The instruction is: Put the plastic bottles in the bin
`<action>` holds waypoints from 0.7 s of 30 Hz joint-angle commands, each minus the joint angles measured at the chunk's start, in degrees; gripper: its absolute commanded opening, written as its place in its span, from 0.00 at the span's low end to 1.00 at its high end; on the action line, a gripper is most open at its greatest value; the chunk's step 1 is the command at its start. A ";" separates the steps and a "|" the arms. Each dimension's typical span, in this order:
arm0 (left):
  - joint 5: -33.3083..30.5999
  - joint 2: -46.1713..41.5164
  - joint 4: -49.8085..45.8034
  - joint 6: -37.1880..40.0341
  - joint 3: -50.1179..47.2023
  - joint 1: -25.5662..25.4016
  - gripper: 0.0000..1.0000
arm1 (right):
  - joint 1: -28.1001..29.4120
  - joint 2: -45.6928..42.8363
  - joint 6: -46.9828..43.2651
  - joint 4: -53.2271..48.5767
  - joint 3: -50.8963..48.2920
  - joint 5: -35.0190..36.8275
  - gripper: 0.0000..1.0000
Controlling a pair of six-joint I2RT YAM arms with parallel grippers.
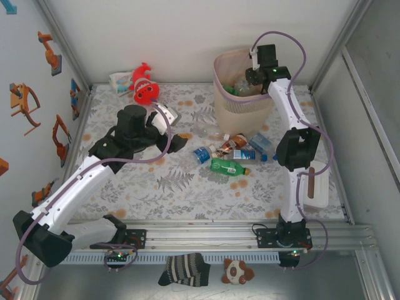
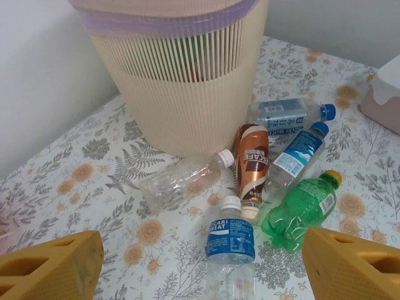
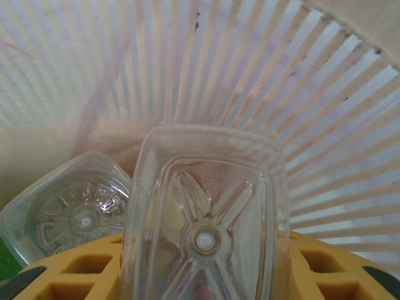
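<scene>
Clear bottle (image 3: pixel 203 219) is squeezed by the right gripper (image 3: pixel 203 270) inside the bin (image 3: pixel 250 75). Left gripper (image 2: pixel 201 262) hangs spread over loose bottles (image 2: pixel 250 162).

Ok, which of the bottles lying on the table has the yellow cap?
The green bottle, the only green-bodied one lying there; the others have white or blue caps.

The bin (image 2: pixel 187 94) is matt, ribbed beige plastic with a translucent film liner (image 2: pixel 162 25). The clear bottle (image 3: pixel 206 219) and green bottle (image 2: pixel 300 212) are smooth, glossy plastic. The counter (image 2: pixel 81 187) has a matt floral covering; its front rail (image 1: pixel 206 232) is metal.
</scene>
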 commanded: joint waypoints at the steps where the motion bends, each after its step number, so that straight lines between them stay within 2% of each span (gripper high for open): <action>1: -0.35 -1.50 -0.09 -1.03 -1.06 0.04 0.82 | 0.29 3.39 0.86 -8.53 -1.61 -0.20 0.35; 9: -0.48 -2.38 0.15 -1.20 -1.73 0.01 0.82 | 0.29 -1.75 2.54 -9.23 0.51 -1.12 0.49; 21: -0.43 -2.60 -0.61 -1.73 -2.46 0.03 0.82 | 0.38 -12.09 4.32 -9.93 -0.82 -2.70 0.56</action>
